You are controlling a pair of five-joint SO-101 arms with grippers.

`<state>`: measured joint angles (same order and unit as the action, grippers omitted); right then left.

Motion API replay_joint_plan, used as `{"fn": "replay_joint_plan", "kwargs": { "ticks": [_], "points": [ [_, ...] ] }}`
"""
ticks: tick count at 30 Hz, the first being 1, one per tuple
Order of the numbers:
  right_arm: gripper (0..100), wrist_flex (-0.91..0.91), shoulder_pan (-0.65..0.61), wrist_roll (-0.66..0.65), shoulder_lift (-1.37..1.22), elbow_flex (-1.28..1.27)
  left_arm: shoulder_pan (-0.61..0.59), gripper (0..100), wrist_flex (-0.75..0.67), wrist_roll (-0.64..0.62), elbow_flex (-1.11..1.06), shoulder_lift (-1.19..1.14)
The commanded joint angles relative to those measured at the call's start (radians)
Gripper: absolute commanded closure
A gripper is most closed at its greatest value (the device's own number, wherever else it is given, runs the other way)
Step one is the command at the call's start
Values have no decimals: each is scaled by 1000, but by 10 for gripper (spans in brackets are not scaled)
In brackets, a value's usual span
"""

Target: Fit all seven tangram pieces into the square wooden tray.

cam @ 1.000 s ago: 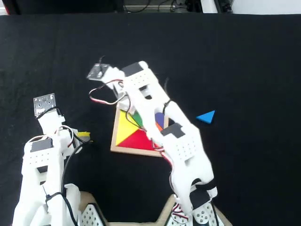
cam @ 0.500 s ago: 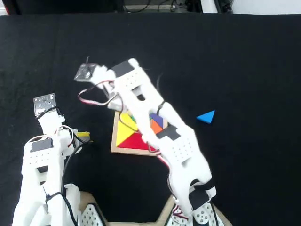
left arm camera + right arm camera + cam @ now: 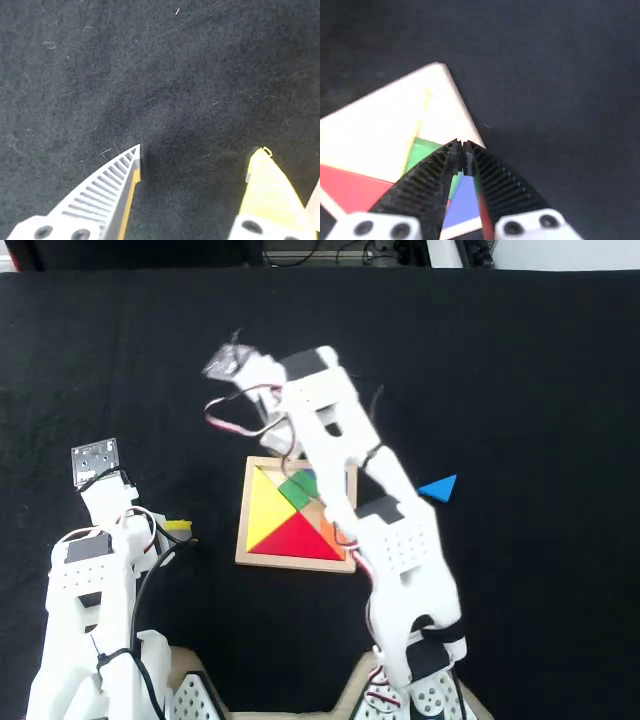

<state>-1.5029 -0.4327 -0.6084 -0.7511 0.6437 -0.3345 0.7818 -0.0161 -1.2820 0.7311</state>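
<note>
The right gripper (image 3: 464, 149), fingers pressed together, hangs over a corner of the square wooden tray (image 3: 437, 80), a green piece (image 3: 422, 150) just beneath its tips. The left gripper (image 3: 200, 152) hangs spread above black cloth (image 3: 150, 75); a blue triangle (image 3: 438, 488) lies outside the tray, well apart from both.

- From the high view we look down from a fixed spot, far enough back to take in most of the black worktop (image 3: 520, 360) and the whole square wooden tray (image 3: 290, 562).
- From the left wrist we look along the left pincer (image 3: 199, 150), very near the worktop cloth.
- From the right wrist we look along the right pincer (image 3: 463, 146), close over one corner of the tray, which this view shares with the high view.
</note>
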Motion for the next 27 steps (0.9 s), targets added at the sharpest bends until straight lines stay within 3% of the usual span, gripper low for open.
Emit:
{"fn": "replay_joint_plan", "kwargs": {
  "ticks": [1,6,14,27],
  "points": [
    [940,-46,57,20,8,51,8,668,3,12,2,8],
    [732,-57,57,-110,8,36,12,668,3,12,2,8],
    [806,-58,-69,-193,7,10,7,668,3,12,2,8],
    [811,-57,-63,-275,-82,24,7,668,3,12,2,8]
  ]
}}
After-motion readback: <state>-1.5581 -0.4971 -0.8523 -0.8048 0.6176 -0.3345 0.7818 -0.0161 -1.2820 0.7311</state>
